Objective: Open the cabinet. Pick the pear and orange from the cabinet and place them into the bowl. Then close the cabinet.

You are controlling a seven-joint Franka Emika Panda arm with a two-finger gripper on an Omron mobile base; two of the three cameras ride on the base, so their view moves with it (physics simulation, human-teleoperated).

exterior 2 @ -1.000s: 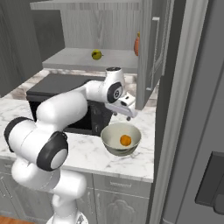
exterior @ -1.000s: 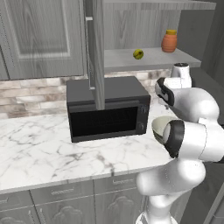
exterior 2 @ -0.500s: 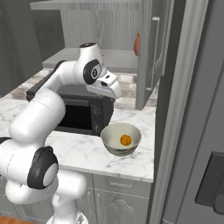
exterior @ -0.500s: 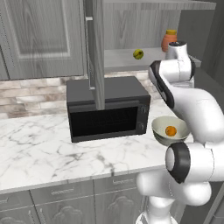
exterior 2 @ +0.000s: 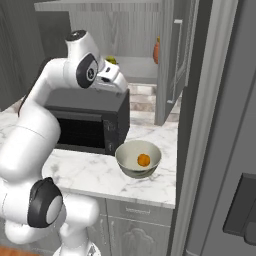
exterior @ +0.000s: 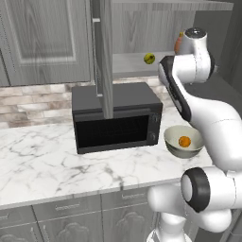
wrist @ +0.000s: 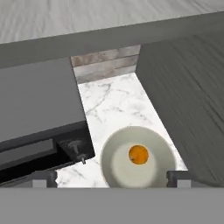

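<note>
Gripper (wrist: pixel 112 178) is spread wide and empty, we see both tips at the far edges of the hand view with the bowl (wrist: pixel 159 148) between and below them. We have the hand up high over the counter, in front of the cabinet (exterior 2: pixel 172 60) shelf, looking down. Orange (wrist: pixel 138 155) sits inside the bowl, near its centre; in the right base view it is the orange (exterior 2: pixel 143 160) in the bowl (exterior 2: pixel 125 155) on the marble counter (exterior 2: pixel 95 172), just beside the microwave (exterior 2: pixel 85 120) at the microwave's 4 o'clock. Pear (exterior: pixel 149 58) rests on the cabinet's inner shelf, at 11 o'clock from the bowl (exterior: pixel 172 144) in the left base view, apart from the gripper. Terracotta jar (exterior 2: pixel 156 50) stands on the same shelf at 3 o'clock of the pear (exterior 2: pixel 111 60), mostly hidden by the arm in the left base view. Both cabinet doors stand open; the left one (exterior: pixel 104 56) hangs edge-on over the microwave (exterior: pixel 118 120).
</note>
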